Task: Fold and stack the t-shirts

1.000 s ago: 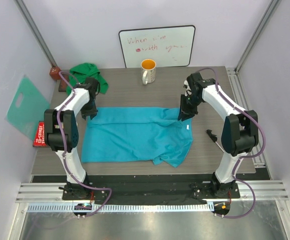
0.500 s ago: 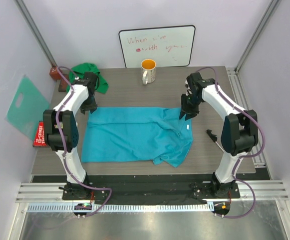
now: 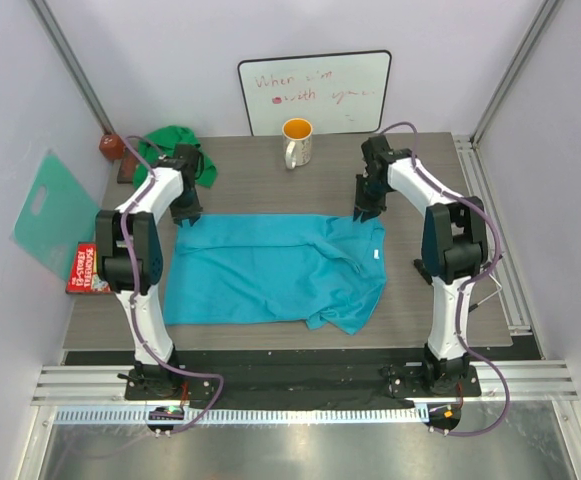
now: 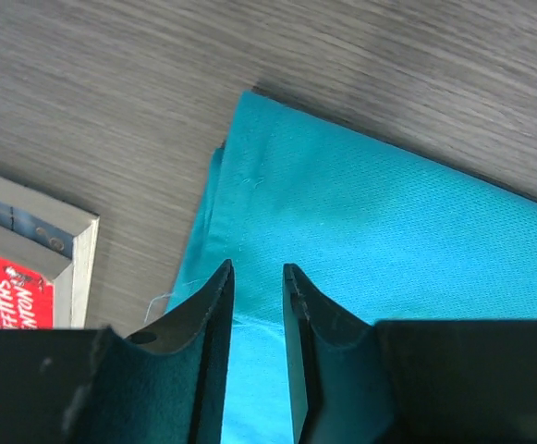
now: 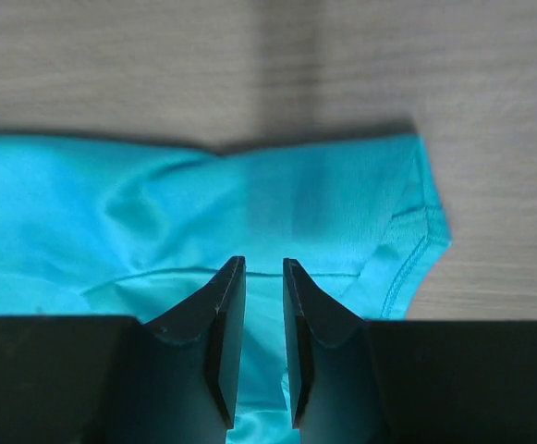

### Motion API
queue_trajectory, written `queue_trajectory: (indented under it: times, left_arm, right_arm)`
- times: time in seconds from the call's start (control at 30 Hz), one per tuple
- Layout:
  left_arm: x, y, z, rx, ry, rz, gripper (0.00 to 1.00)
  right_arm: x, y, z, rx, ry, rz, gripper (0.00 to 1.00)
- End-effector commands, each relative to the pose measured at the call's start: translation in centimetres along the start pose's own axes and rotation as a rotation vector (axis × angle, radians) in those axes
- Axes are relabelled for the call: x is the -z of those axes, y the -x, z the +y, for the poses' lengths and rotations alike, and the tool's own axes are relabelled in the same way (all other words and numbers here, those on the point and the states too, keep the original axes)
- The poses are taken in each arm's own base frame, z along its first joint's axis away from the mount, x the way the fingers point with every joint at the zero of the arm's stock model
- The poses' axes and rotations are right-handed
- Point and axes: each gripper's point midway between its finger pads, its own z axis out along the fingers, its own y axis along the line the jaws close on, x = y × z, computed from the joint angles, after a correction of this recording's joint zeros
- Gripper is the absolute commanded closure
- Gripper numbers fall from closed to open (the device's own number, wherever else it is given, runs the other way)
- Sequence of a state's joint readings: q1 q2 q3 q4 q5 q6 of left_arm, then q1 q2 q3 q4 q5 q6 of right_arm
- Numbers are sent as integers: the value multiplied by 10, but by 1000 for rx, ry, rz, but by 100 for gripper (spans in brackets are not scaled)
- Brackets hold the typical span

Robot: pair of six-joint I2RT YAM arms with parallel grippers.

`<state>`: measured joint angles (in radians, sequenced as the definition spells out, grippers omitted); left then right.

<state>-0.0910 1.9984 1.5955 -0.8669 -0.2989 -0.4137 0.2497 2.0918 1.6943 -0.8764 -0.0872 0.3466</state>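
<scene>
Top external: wood-grain table [image 3: 270, 185], pale walls [image 3: 170, 60], turquoise t-shirt [image 3: 270, 270]; left gripper [image 4: 257, 266], right gripper [image 5: 263, 261] both ajar.

Grey wood-grain table [image 3: 270, 185]; pale lilac walls [image 3: 170, 60]; whiteboard [image 3: 315, 92] behind.

You're looking at a robotics lab test cell.
Plain white panel walls [image 3: 170, 60] box in the tabletop [image 3: 260, 185], a scribbled whiteboard [image 3: 314, 93] leans behind, and two arms [image 3: 140, 260] bolt onto metal rails [image 3: 290, 385].
</scene>
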Motion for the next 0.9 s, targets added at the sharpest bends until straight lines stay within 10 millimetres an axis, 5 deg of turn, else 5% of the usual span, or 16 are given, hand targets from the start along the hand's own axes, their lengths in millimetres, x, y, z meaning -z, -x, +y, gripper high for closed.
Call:
queue_trajectory:
  times: [0.0,0.23,0.57,0.87]
  left_arm:
    - [-1,16,-19,14,-67,-46,75]
    - [-24,0,-33,-8,-79,14,97]
    - [-48,-21,-34,-24,-51,84,100]
    - [-49,-26,-18,-34,21,87,100]
  right_arm:
    - [24,50,15,2,9,-163,73]
    - [-7,29,-2,-6,-68,-36,92]
    - [-26,-20,-24,-17,-129,103,99]
    - [-24,-23,-50,-47,-211,110,99]
